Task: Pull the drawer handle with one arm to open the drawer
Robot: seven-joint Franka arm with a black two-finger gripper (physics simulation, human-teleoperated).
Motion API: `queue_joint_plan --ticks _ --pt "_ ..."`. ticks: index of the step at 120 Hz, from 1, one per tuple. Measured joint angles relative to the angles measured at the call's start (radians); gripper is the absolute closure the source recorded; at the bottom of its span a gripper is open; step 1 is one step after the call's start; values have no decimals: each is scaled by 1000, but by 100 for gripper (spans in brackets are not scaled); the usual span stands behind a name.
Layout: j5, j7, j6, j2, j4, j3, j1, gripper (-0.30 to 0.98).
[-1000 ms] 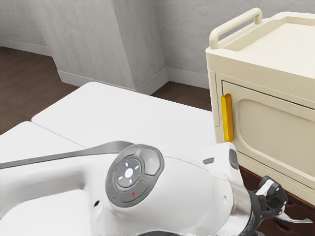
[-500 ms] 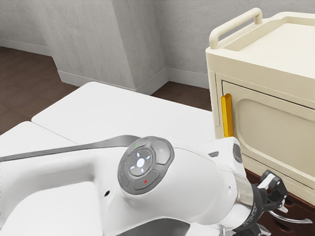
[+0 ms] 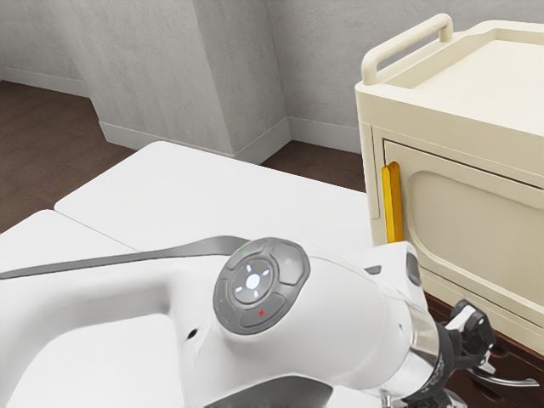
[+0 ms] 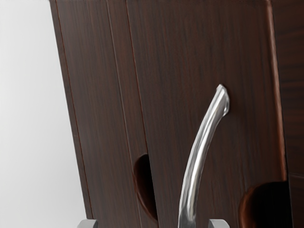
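Observation:
At the exterior view's lower right is my black gripper point(image 3: 473, 338), partly hidden by the arm's own wrist, close to the curved silver handle point(image 3: 507, 381). The dark brown drawer unit point(image 3: 529, 355) shows there below the cream cabinet. In the wrist view the tips of my gripper point(image 4: 153, 223) stand wide apart at the lower edge, so it is open. The handle point(image 4: 201, 142) runs down between them, nearer one tip, with a gap beside it. Behind it is the wooden drawer front point(image 4: 190, 52); its lower part is out of sight.
A cream cabinet point(image 3: 476, 127) with a yellow upright handle point(image 3: 392, 202) and a top rail stands above the brown unit. A white table point(image 3: 212, 191) lies behind the arm. Dark rounded cutouts point(image 4: 268, 206) show beside the handle.
My arm has shifted toward the exterior view's right, and its wrist has turned a little. The hand rose slightly, then dropped back a bit. The handle looks unmoved.

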Motion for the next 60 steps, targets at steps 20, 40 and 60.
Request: queue_joint_plan --ticks 20,40,60 --pt "-1 1 -6 0 -2 5 -2 45" --pt "-4 -3 -25 -7 -4 6 -6 45" --pt "-9 -7 -64 -22 -1 14 -10 46"
